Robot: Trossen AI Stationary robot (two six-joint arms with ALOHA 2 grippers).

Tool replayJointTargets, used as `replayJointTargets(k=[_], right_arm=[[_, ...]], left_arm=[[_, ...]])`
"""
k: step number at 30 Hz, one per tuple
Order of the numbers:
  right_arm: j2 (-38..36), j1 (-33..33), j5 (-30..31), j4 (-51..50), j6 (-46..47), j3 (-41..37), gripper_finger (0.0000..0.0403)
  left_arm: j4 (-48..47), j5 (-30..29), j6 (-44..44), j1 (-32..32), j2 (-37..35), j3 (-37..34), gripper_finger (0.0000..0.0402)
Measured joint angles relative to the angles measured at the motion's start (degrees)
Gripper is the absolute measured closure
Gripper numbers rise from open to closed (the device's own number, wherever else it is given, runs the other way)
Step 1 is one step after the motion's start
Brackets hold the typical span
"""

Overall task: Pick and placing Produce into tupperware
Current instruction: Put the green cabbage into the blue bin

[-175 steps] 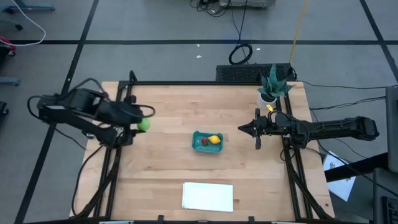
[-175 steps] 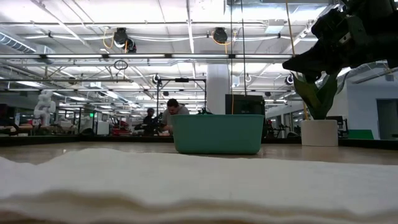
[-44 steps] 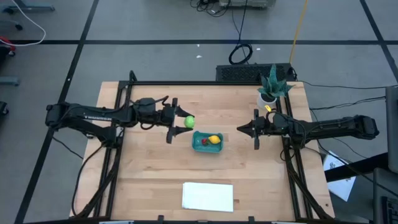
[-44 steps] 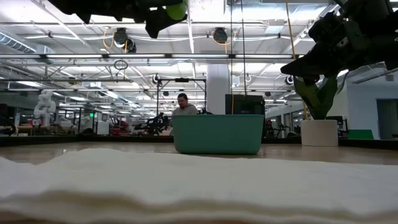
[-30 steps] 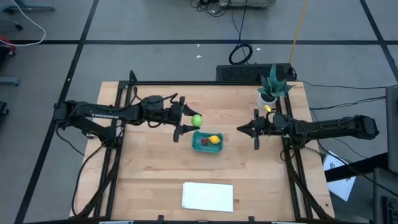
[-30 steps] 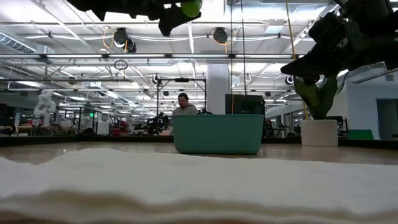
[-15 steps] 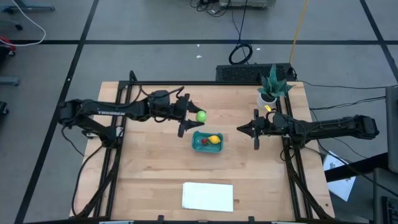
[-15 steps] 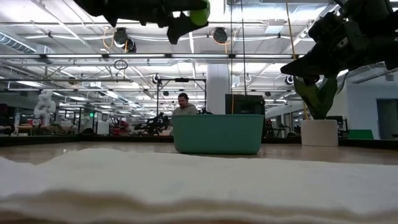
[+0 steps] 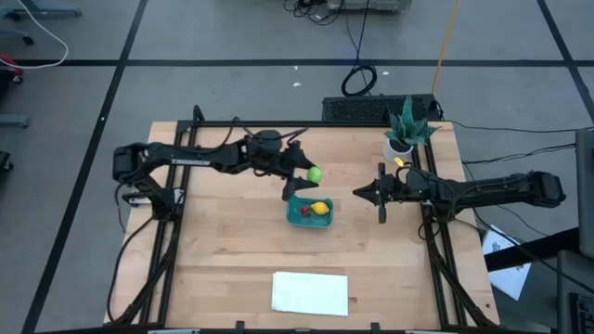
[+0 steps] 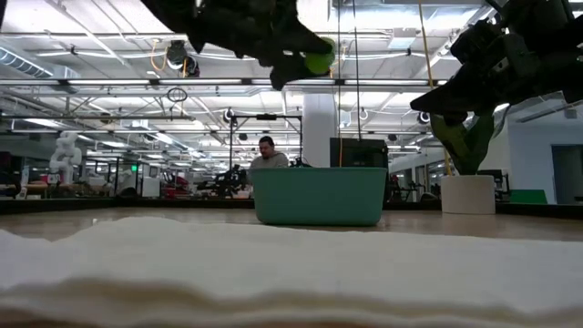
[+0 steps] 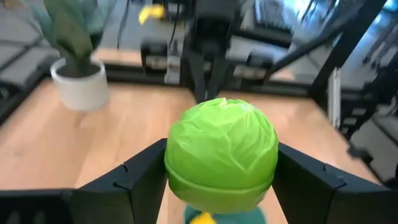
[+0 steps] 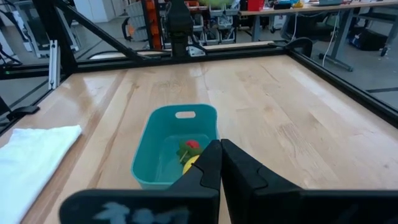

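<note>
Carried rightward since earlier, now above table beside small teal plastic tub (image 9: 309,211): round bright green toy ball (image 9: 315,173), clamped across its middle in left claw (image 9: 299,174); probably light, stiff, slippery; right claw (image 9: 360,193) pinched closed, idle.

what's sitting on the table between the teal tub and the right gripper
Nothing: in the high view only bare wood lies between the teal tub and the shut right gripper, which waits beside it.

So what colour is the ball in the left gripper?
Bright green ball; clearest in the left wrist view.
</note>
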Motion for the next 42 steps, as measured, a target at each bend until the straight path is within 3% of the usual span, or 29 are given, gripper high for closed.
replayJointTargets(k=[7,17,29,35,42], right_arm=[[-0.01,0.0,0.0,0.15,0.0,0.0,0.0403],[-0.01,0.0,0.01,0.2,0.0,0.0,0.0403],[-0.01,0.0,0.02,0.77,0.02,0.0,0.0403],[-0.01,0.0,0.01,0.76,0.02,0.0,0.0403],[0.59,0.0,0.02,1.19,0.37,0.0,0.0403]], left_arm=[[-13.26,-0.04,4.69,-0.04,6.85,7.53,0.0144],[-22.66,-0.72,10.14,-0.04,10.85,8.4,0.0144],[-27.47,-1.13,14.61,-2.19,11.64,8.4,0.0144],[-27.36,-5.61,15.81,-4.55,13.6,8.34,0.0144],[-29.78,-6.38,15.77,-4.88,15.3,8.36,0.0144]])
